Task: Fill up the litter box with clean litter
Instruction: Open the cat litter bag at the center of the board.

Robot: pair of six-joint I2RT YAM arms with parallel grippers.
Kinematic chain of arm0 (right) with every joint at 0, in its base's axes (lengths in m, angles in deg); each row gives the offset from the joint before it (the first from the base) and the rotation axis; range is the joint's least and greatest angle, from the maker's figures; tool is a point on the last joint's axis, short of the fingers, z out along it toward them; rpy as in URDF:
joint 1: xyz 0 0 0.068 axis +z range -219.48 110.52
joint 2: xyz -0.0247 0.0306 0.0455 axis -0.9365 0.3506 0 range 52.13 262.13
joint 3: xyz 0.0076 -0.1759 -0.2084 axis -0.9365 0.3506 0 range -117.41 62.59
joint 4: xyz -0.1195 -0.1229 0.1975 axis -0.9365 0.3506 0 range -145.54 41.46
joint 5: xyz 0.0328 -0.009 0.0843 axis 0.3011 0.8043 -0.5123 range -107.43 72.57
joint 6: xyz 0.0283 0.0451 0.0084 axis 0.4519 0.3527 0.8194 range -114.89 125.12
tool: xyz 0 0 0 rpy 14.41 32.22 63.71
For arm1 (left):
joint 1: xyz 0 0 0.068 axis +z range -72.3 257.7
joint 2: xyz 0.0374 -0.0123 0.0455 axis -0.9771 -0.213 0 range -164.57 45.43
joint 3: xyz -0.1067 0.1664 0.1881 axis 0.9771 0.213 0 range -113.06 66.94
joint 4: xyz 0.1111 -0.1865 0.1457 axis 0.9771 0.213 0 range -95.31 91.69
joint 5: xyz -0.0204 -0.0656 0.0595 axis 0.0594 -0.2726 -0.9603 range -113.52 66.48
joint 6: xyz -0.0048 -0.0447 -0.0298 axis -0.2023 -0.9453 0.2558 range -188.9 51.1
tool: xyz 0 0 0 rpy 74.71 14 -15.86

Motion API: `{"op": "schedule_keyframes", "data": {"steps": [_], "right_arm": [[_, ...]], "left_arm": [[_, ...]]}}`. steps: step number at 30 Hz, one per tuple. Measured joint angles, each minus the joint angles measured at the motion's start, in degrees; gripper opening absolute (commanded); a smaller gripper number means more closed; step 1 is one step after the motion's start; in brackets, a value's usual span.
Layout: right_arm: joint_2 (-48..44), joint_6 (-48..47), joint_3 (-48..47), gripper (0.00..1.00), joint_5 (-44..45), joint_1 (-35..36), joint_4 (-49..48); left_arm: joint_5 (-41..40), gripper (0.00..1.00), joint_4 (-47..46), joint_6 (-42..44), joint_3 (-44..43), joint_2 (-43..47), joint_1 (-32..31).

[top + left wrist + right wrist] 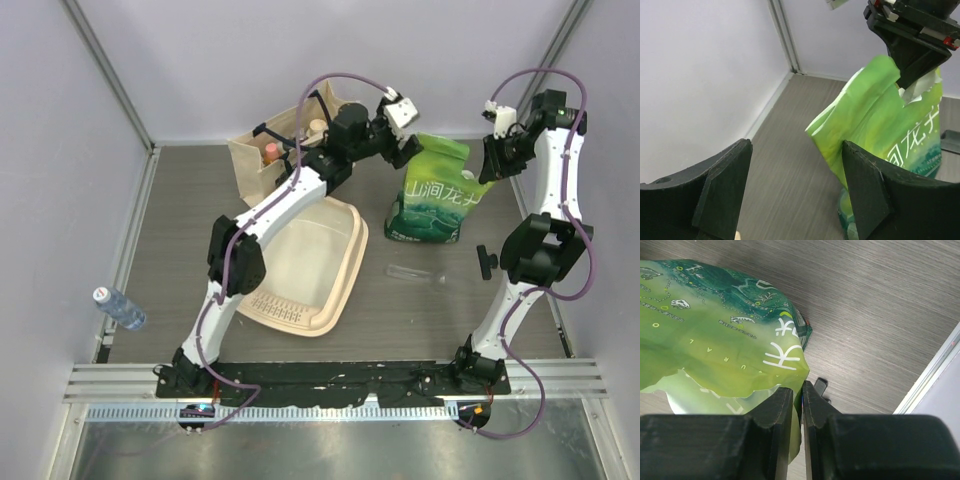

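The cream litter box lies on the table's middle, under the left arm; no litter shows in it. The green bag with white characters stands upright to its right. My right gripper is shut on the bag's top right corner, which shows pinched between its fingers in the right wrist view. My left gripper is open and empty beside the bag's top left corner; the bag's top shows just past its right finger. The clean litter itself is hidden.
A beige canvas tote bag with items inside stands at the back left. A plastic water bottle stands at the left edge. A clear object lies on the table in front of the green bag. Walls close off the back and sides.
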Motion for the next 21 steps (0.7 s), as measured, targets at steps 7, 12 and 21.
{"op": "schedule_keyframes", "data": {"steps": [7,12,21], "right_arm": [[-0.02,-0.13,-0.66,0.17,-0.15,0.35,-0.04],[-0.02,-0.11,-0.85,0.14,-0.02,0.9,-0.02],[-0.04,-0.61,-0.85,0.01,0.76,1.79,0.17]], "left_arm": [[12.04,0.69,0.96,-10.62,-1.66,-0.96,3.63],[16.31,0.48,1.27,-13.22,-0.59,-0.98,1.84],[17.79,0.0,1.99,-14.08,-0.59,-2.16,-1.03]]}}
